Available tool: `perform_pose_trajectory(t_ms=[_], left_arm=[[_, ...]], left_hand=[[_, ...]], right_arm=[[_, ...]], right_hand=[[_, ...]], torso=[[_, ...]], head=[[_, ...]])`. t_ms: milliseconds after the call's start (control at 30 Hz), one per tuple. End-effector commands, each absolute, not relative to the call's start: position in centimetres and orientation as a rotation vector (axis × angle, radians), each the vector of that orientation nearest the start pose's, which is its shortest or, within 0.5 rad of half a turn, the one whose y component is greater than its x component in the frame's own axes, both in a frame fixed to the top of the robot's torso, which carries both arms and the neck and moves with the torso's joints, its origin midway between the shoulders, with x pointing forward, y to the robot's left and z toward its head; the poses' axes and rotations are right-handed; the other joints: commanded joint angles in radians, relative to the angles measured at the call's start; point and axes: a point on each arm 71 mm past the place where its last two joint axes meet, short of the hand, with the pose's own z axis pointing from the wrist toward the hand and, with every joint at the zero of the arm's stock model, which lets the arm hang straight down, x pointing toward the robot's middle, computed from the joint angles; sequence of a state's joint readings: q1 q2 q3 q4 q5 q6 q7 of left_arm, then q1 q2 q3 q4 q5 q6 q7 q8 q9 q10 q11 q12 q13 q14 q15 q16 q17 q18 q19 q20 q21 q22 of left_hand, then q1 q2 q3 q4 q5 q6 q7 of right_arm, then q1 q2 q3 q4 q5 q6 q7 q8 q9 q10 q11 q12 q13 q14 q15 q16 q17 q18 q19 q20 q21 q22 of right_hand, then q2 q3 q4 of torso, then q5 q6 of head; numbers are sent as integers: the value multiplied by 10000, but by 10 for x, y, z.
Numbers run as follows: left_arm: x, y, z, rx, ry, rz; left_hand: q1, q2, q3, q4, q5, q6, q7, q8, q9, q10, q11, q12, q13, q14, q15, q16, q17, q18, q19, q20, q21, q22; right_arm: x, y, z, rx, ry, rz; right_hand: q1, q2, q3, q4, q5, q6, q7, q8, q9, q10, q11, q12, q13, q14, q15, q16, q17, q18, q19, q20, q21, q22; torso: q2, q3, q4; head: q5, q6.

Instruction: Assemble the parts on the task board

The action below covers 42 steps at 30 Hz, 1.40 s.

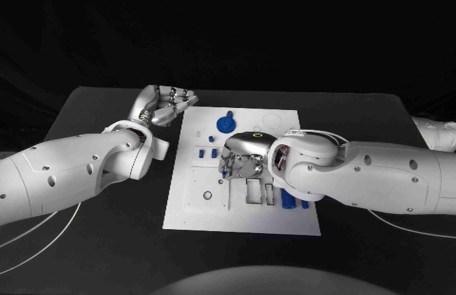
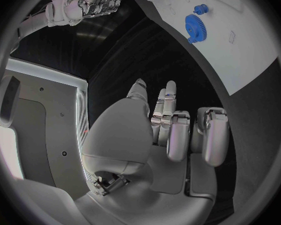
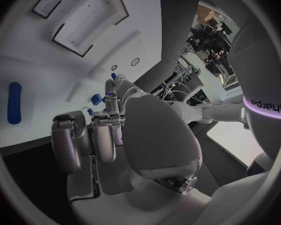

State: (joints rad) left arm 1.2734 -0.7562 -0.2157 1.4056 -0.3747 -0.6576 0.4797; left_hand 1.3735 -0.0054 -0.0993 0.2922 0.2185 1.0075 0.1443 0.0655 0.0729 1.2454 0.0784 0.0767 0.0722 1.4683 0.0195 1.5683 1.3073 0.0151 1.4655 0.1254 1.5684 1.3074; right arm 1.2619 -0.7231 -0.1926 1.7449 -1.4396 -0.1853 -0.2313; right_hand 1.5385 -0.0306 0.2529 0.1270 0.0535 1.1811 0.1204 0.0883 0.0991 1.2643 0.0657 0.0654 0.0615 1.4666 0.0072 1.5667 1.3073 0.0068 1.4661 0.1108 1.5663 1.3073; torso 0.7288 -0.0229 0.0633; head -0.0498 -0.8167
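Note:
The white task board [image 1: 242, 209] lies in the middle of the table. A blue gear [image 1: 226, 124] sits near its far end, and two short blue pegs [image 1: 207, 153] stand left of centre. My right hand [image 1: 242, 155] hangs over the board's middle, fingers curled downward. In the right wrist view its fingertips [image 3: 109, 92] are right by small blue pieces [image 3: 97, 98]; whether they pinch one is hidden. A long blue piece [image 3: 14, 102] lies flat on the board. My left hand [image 1: 167, 105] hovers off the board's far left corner, fingers [image 2: 172, 130] curled in on nothing.
Rectangular recesses [image 1: 255, 191] sit in the board's near half, with two blue bars [image 1: 292, 199] beside them under my right forearm. A small black ring [image 1: 208, 195] lies near the board's left edge. Black table surrounds the board.

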Motion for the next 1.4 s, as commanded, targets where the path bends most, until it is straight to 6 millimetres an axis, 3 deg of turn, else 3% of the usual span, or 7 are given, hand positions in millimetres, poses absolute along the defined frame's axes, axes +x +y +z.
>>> perform_pose_trajectory(t_ms=[33,1400], left_arm=[[502,209,-191,-6112,13229,-11755],[502,210,-190,-6111,13214,-11748]], left_hand=[[1,123,-31,-3,-1,46,-34,31,5,22,10,-61,-3,1024,-35,25,2635,-151,1053,-24,24,2634],[21,140,-44,-4,1,43,-33,26,3,17,9,-67,-5,1024,-36,25,2635,-151,1053,-26,24,2634]], right_arm=[[410,-86,-205,-4303,18900,8141],[410,-77,-210,-4659,18719,8277]], right_hand=[[15,101,48,-6,64,26,24,7,14,1,71,-52,-16,1042,76,41,2635,-68,1047,96,45,2635],[0,106,61,-4,64,1,39,-16,10,-30,87,-53,-16,1042,92,41,2635,-68,1047,111,45,2635]], torso=[[0,9,5],[-3,0,7]], head=[[0,-1],[-43,-6]])
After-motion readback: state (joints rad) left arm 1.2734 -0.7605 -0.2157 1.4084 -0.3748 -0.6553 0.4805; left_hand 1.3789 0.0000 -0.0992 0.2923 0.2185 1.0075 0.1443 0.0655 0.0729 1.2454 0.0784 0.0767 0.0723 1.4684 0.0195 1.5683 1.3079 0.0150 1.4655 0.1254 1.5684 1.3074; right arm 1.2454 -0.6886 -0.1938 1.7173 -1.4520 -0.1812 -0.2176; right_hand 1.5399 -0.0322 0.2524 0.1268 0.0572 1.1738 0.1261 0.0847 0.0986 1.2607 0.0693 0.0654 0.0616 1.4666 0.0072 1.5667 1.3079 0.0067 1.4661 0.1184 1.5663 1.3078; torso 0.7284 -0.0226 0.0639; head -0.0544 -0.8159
